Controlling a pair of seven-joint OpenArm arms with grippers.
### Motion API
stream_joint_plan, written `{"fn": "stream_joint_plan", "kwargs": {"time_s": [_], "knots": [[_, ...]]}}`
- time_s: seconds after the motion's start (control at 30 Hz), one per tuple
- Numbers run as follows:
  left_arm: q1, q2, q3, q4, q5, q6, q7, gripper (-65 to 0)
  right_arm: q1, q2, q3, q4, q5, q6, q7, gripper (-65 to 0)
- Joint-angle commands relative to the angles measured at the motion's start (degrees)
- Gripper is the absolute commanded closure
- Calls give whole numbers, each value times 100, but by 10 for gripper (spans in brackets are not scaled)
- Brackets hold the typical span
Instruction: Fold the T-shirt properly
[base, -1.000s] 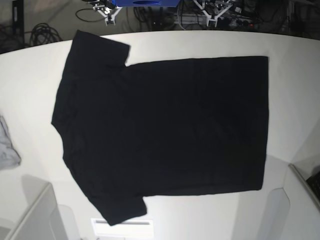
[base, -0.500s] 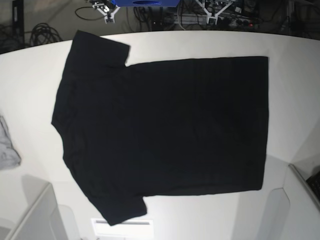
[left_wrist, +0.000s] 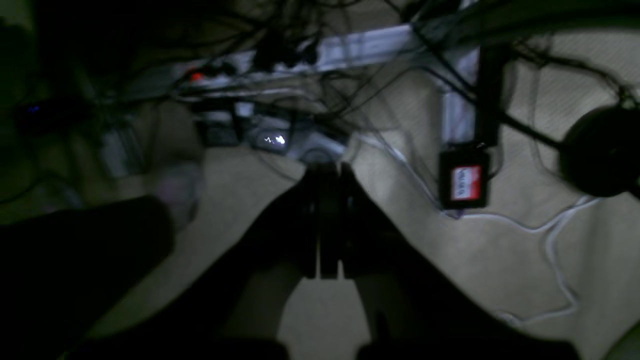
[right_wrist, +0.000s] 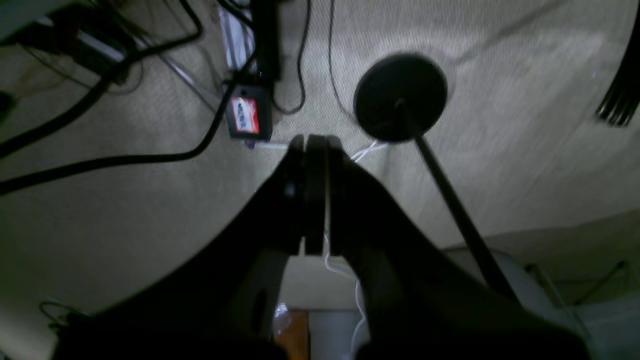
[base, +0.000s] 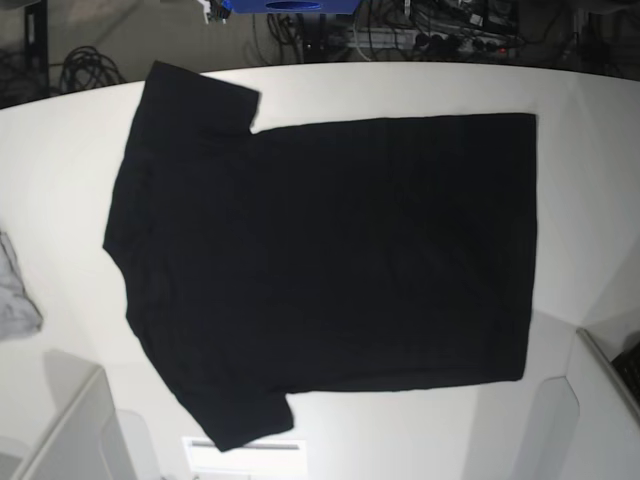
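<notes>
The black T-shirt (base: 330, 250) lies flat on the white table (base: 590, 170) with its plain side up, collar end to the left, hem to the right, and both sleeves spread out. My left gripper (left_wrist: 322, 220) is shut with nothing in it, and in the left wrist view it points at the floor with its cables. Shut and empty too, my right gripper (right_wrist: 310, 195) hangs over beige floor in the right wrist view. Neither gripper shows in the base view, and neither wrist view shows the shirt.
A small grey cloth (base: 14, 295) lies at the table's left edge. Grey arm bases stand at the front left (base: 70, 435) and front right (base: 600, 400). Cables and power strips (base: 440, 30) crowd the floor behind the table. A black round stand base (right_wrist: 400, 97) sits on the floor.
The shirt has not moved. My two grippers seen behind the table's far edge have slid out of the base view.
</notes>
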Motion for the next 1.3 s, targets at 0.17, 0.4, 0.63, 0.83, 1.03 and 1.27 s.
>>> {"fn": "stream_joint_plan", "kwargs": {"time_s": [0.17,0.4,0.63,0.83,1.03,1.27], "knots": [[1233,-401,-49,1782,-85,25,-86,0,-980,-3,742,1625,19,-14,-263,0],[2446,-999,-49,3839,-1588,25,-86,0,-1860,-12,1217,3516,19,-14,-536,0],[3184,-1298,-612,5334,-1948,25,-42,0,-2167,-328,1639,5063,19,-14,-1116,0],[3589,-1289,-1342,6248,-1940,25,-33,0,-2167,-539,2025,6232,19,-6,-1494,0],[3518,-656,-2335,6907,-1948,25,-33,0,-1991,-548,1973,7129,27,-6,-1494,0],[3211,-436,-2871,6978,-1992,25,-24,0,-1481,-557,1946,7138,696,56,-1503,0]]}}
